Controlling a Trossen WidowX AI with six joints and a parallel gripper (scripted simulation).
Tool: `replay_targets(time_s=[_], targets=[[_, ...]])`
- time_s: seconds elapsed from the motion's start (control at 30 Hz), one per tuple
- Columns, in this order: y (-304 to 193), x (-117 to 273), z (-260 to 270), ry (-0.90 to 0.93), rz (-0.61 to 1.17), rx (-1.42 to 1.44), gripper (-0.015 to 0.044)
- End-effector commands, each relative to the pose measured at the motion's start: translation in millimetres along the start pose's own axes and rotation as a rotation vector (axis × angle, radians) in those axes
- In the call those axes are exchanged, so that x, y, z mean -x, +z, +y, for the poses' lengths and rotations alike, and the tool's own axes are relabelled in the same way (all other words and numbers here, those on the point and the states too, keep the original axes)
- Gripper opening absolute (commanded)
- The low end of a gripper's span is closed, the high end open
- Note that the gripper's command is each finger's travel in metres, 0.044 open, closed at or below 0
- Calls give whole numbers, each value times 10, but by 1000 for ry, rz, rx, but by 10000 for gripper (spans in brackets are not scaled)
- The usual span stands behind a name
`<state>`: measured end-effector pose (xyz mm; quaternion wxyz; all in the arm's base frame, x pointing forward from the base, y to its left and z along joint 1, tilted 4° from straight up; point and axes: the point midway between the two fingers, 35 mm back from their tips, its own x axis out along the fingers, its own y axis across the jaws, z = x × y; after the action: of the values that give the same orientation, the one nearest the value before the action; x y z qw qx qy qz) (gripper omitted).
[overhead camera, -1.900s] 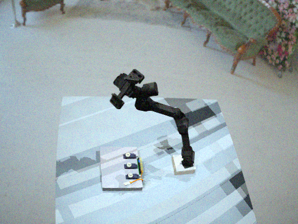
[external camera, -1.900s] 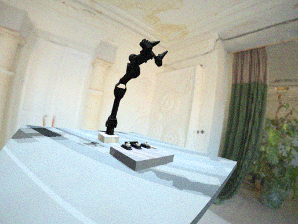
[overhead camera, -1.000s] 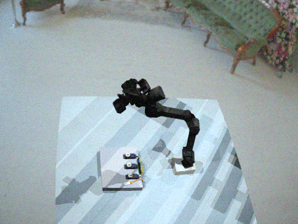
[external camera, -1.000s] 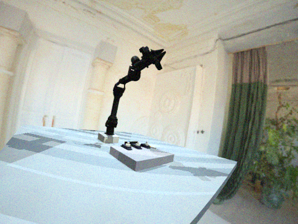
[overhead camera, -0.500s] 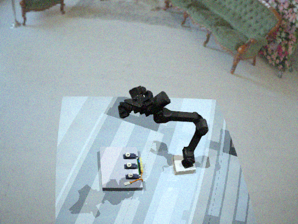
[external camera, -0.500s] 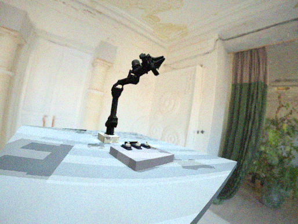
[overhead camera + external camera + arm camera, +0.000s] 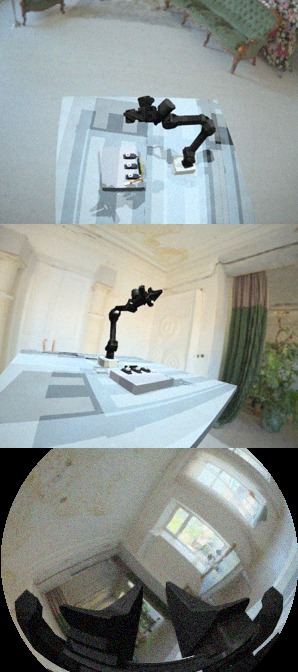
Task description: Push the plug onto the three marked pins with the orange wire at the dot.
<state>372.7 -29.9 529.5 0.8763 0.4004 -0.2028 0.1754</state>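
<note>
The pale holder lies on the table with three dark servos seated in it. An orange lead curves from the holder's right edge, by the lowest servo in the top view. It ends in a small white plug lying on the holder. A yellow pin row with a green and blue strip runs along that right edge; single pins, band and dot are too small to tell. My gripper is partly open and empty, high above the table and away from the plug. The wrist view shows no holder or plug.
The arm's white base block stands on the table, to the right of the holder in the top view. Two more servos sit above the lowest one there. Shadows cross the tabletop.
</note>
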Motion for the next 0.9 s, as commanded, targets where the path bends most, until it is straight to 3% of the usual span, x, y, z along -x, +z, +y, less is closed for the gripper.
replay_targets(time_s=[0.0,0.87], targets=[[-133,111,-92,-51,15,71,115],[-989,1052,-586,-290,236,635,115]])
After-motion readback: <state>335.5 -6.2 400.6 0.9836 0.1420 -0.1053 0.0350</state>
